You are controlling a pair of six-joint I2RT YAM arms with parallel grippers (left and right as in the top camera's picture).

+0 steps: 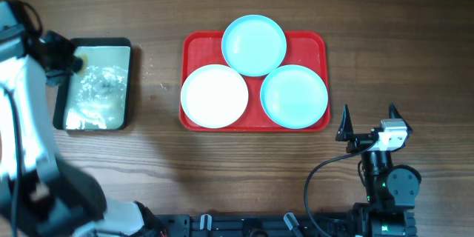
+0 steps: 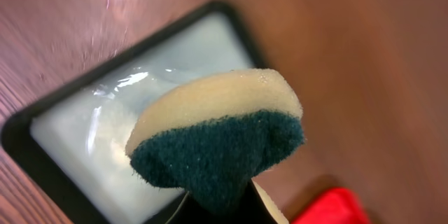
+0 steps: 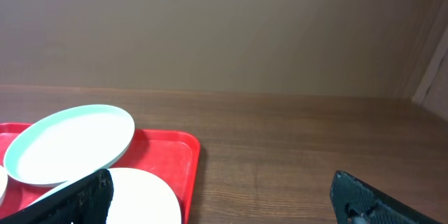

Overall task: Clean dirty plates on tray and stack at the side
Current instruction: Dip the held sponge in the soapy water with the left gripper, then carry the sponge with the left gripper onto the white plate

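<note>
The red tray [image 1: 194,48] holds three plates: a white one [image 1: 215,96] at front left, a turquoise one [image 1: 254,44] at the back, resting partly on the other two, and a turquoise one [image 1: 294,95] at front right. My left gripper [image 1: 65,63] is over the black-rimmed tray and is shut on a yellow-and-green sponge [image 2: 217,136]. My right gripper [image 1: 368,124] is open and empty, just right of the red tray's front right corner. In the right wrist view, the back plate [image 3: 70,143], the nearer plate [image 3: 143,196] and the tray's rim [image 3: 189,157] show at the left.
A small black-rimmed tray [image 1: 127,81] with wet, shiny liquid lies at the left; it also shows in the left wrist view [image 2: 70,147]. The left arm covers the table's left edge. Bare wooden table lies around the red tray.
</note>
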